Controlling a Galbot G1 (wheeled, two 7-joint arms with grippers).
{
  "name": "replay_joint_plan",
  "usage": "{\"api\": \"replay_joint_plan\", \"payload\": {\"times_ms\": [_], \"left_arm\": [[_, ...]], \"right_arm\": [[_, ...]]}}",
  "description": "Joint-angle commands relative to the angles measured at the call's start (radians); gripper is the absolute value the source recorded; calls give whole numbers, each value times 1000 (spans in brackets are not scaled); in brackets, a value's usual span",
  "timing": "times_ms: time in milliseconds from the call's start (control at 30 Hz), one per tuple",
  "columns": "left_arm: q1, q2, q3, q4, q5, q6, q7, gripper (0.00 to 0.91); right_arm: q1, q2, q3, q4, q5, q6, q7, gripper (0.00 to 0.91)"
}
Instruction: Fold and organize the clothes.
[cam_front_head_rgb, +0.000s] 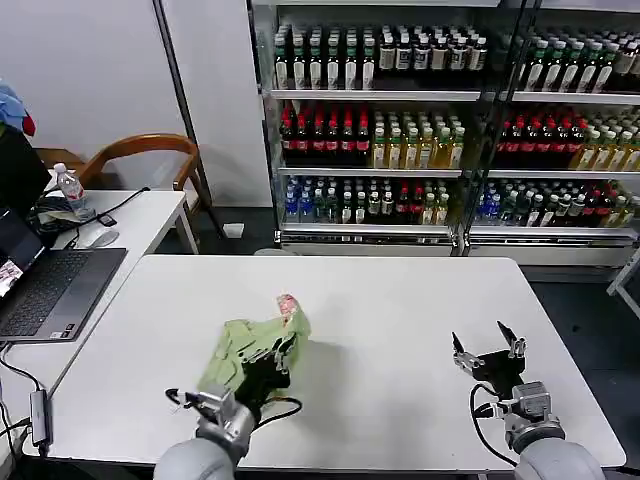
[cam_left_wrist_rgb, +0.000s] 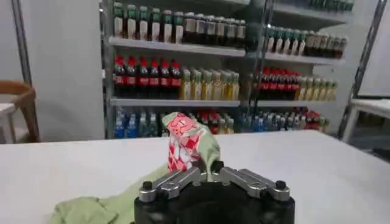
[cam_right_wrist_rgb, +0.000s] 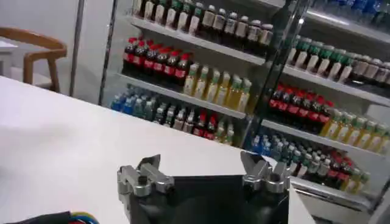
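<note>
The light green polo shirt (cam_front_head_rgb: 245, 350) lies bunched on the white table (cam_front_head_rgb: 400, 310), left of centre near the front edge. One part of it is lifted, showing the red-and-white print (cam_front_head_rgb: 289, 304). My left gripper (cam_front_head_rgb: 268, 362) is shut on the cloth, pinching a fold that rises between its tips. In the left wrist view the shirt (cam_left_wrist_rgb: 194, 141) stands up from the left gripper (cam_left_wrist_rgb: 209, 168), with more cloth lying flat beside it. My right gripper (cam_front_head_rgb: 487, 347) hovers open over bare table at the front right, holding nothing. The right gripper (cam_right_wrist_rgb: 204, 167) has its fingers spread wide.
A laptop (cam_front_head_rgb: 45, 290) sits on a second desk at the left, with a water bottle (cam_front_head_rgb: 70, 188), a mouse and cables. A wooden chair (cam_front_head_rgb: 145, 155) stands behind it. Shelves of drink bottles (cam_front_head_rgb: 430, 120) line the back wall.
</note>
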Motion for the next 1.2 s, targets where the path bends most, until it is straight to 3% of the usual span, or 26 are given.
{"api": "replay_joint_plan", "payload": {"times_ms": [33,67,100,367,667,800,867,1033,1200], "left_arm": [[-172,-91,147,132,-241,-26,-83,50],[-174,-98,152,129,-272,-19,-95,101],[-174,-104,159,127,-281,-18,-108,907],[-160,-163,223,131,-300,-72,-75,907],[-169,-233,223,206,-243,-134,-20,907],[-184,-169,118,153,-189,-145,45,907],[-186,-111,73,147,-121,-196,94,907],[-126,43,-180,133,15,-292,190,907],[-26,111,-411,180,91,-398,277,907]], "right_arm": [[-3,-4,37,6,6,-5,-1,907],[-1,-7,37,8,7,-6,-2,907],[2,-8,36,7,7,-6,-2,907],[28,-6,27,-5,8,-9,-8,907],[52,0,26,-20,-15,19,-58,907],[71,5,24,-31,-24,31,-64,907],[80,14,18,-36,-32,33,-61,907],[93,37,-18,-33,-50,63,-31,907],[96,49,-58,-34,-46,71,-30,907]]}}
